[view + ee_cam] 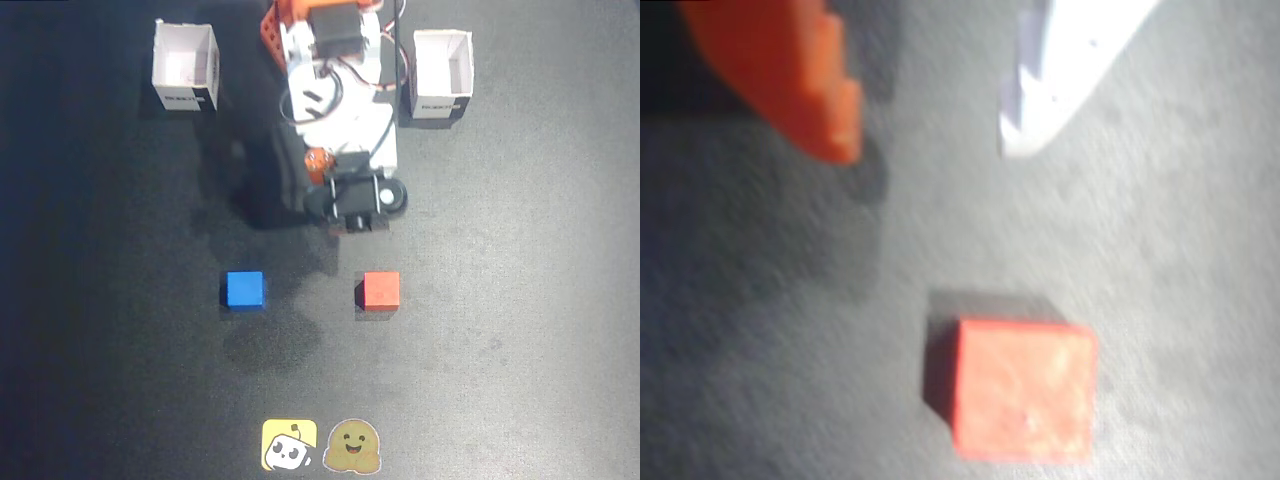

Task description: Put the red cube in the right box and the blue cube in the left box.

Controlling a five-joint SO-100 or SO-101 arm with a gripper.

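The red cube [381,290] sits on the dark table, right of centre in the fixed view. The blue cube [244,289] sits level with it to the left. My gripper [352,222] hangs above the table just behind the red cube, a little to its left. In the wrist view the gripper [930,148] is open and empty, with an orange finger [790,80] at the upper left and a white finger [1060,70] at the upper right. The red cube [1025,390] lies on the table below them, apart from both. The blue cube is out of the wrist view.
Two open white boxes stand at the back of the fixed view, one at the left [186,65] and one at the right [442,73], on either side of the arm's base [335,60]. Two stickers [322,446] lie at the front edge.
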